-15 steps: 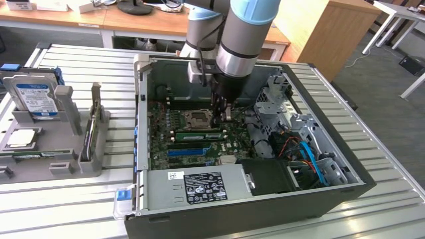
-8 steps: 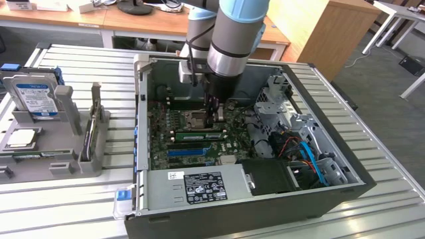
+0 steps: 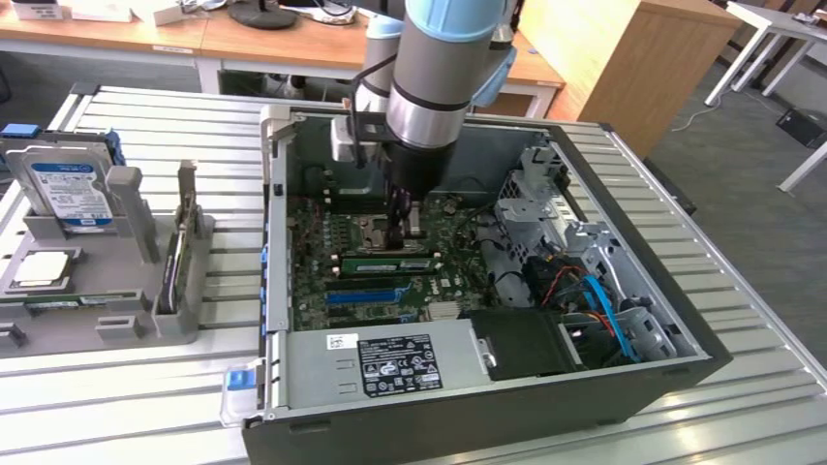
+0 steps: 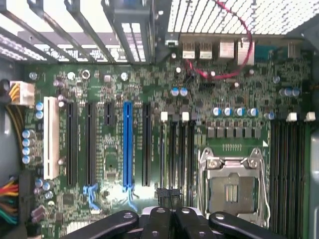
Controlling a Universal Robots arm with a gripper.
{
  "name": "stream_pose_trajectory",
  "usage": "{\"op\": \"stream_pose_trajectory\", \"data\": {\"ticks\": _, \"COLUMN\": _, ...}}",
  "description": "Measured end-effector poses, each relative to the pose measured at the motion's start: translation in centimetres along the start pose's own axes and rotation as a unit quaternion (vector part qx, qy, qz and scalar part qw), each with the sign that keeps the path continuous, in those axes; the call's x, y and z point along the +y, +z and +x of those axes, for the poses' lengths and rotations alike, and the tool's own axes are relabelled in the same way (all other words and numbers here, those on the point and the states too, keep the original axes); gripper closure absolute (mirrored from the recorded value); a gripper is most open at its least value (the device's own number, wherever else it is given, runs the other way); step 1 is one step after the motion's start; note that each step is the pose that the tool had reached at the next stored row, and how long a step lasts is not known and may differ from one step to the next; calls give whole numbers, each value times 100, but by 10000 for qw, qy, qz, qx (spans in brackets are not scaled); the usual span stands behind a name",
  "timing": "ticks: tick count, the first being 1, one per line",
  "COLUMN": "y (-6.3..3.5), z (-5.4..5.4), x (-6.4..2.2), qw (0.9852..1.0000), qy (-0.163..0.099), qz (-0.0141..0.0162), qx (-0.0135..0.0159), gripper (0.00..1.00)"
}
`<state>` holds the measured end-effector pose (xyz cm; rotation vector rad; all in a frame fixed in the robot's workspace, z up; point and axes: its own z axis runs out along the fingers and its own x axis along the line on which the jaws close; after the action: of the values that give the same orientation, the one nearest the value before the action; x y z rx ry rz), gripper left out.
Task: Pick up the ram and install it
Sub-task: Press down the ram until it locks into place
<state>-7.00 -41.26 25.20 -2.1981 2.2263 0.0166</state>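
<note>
In the exterior view the ram (image 3: 385, 263), a long green stick, stands on edge in a memory slot of the motherboard (image 3: 323, 281), between the CPU socket (image 3: 375, 231) and the blue slot (image 3: 362, 294). My gripper (image 3: 409, 225) reaches down into the open PC case just above and behind the ram, apart from it as far as I can tell. In the wrist view my gripper (image 4: 172, 216) is shut, its black fingers (image 4: 157, 221) pressed together with nothing showing between them. They hang over the near end of the black memory slots (image 4: 175, 154), beside the CPU socket (image 4: 232, 186).
Case walls (image 3: 274, 242), the power supply (image 3: 387, 363) and a drive cage with cables (image 3: 582, 291) ring the board. A blue expansion slot (image 4: 127, 144) and more memory slots (image 4: 289, 159) lie either side. A grey fixture (image 3: 97, 291) with a hard drive (image 3: 72, 194) stands at the exterior view's left.
</note>
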Motion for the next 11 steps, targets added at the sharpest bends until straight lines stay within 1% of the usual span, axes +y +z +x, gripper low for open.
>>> {"op": "stream_pose_trajectory", "data": {"ticks": 4, "y": 0, "z": 1, "x": 83, "qw": 10000, "qy": 0, "qz": 11, "qx": 0, "gripper": 90}}
{"op": "stream_pose_trajectory", "data": {"ticks": 11, "y": -1, "z": 2, "x": 172, "qw": 10000, "qy": 0, "qz": 12, "qx": 0, "gripper": 90}}
